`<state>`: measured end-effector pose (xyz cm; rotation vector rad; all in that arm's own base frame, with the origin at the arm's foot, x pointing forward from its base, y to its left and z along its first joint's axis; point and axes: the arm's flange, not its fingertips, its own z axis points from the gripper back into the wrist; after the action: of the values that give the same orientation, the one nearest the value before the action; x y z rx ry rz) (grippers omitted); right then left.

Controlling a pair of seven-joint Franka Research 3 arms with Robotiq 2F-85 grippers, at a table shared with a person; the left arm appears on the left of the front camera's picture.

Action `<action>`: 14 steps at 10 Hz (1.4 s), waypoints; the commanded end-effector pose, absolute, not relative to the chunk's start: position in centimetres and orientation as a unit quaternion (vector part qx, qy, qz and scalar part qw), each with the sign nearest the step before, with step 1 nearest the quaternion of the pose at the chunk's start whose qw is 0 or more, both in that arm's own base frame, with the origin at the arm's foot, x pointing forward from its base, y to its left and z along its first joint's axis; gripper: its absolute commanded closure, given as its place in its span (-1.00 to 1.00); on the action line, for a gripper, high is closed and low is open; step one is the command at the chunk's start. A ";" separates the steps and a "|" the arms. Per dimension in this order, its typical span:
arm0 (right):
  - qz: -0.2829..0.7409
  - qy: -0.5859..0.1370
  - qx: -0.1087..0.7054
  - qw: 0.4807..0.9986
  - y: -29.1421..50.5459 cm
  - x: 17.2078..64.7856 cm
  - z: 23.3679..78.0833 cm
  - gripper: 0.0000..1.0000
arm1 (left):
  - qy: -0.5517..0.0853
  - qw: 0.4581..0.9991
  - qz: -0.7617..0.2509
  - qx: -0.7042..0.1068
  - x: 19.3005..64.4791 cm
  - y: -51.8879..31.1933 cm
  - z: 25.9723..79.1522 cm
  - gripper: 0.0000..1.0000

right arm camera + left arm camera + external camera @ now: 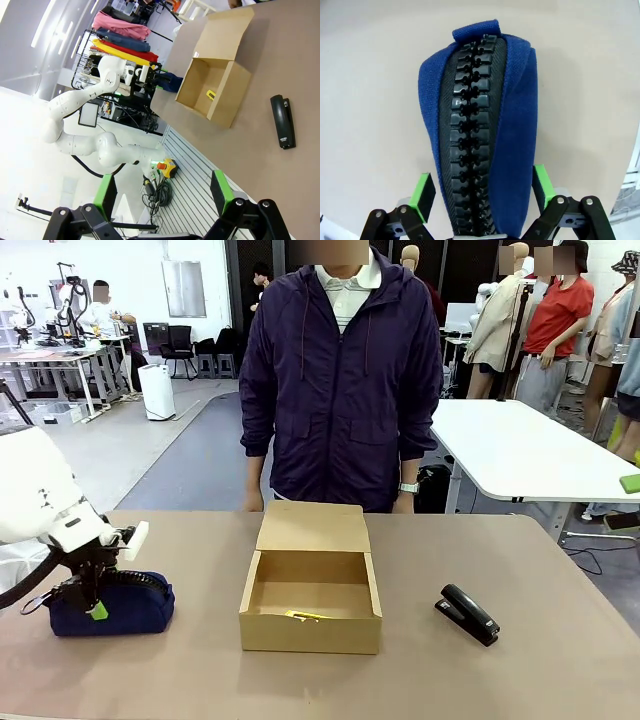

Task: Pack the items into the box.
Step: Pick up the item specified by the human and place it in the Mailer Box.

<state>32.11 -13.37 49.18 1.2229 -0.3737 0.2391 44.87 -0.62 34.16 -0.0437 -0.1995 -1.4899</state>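
The navy-blue pouch (140, 610) lies at the table's left, its black zipper (470, 130) facing up. My left gripper (92, 600) is down over the pouch's near end, open, with one green pad (425, 192) on each side of the fabric (515, 125). The tan cardboard box (310, 625) sits open at mid-table, its flap lid (312, 527) tipped back toward the person. A small slim yellow object (305, 616) lies on the box floor near the front wall. My right gripper (162, 200) hangs open and empty, high up off the table's side, looking at the box (225, 95).
A black stapler (467, 614) lies on the table to the right of the box. A person in a dark purple jacket (340, 380) stands at the far edge behind the box, hands down at the sides. Bare tabletop (200, 540) lies between pouch and box.
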 end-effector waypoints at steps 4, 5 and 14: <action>0.126 -0.178 0.566 0.795 -13.6 32.0 49.2 -1.00 | -0.085 0.741 -0.665 -0.031 45.2 -0.4 34.6 1.00; 0.126 -0.178 0.566 0.795 -13.6 32.0 49.2 -1.00 | -0.083 0.740 -0.666 -0.029 45.2 -0.4 35.2 1.00; 0.126 -0.178 0.566 0.795 -13.6 32.0 49.2 -1.00 | -0.044 0.756 -0.651 -0.059 45.5 -0.3 36.5 1.00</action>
<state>32.11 -13.37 49.18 1.2229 -0.3739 0.2394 45.22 -0.56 35.44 -0.1052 -0.1381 -1.4419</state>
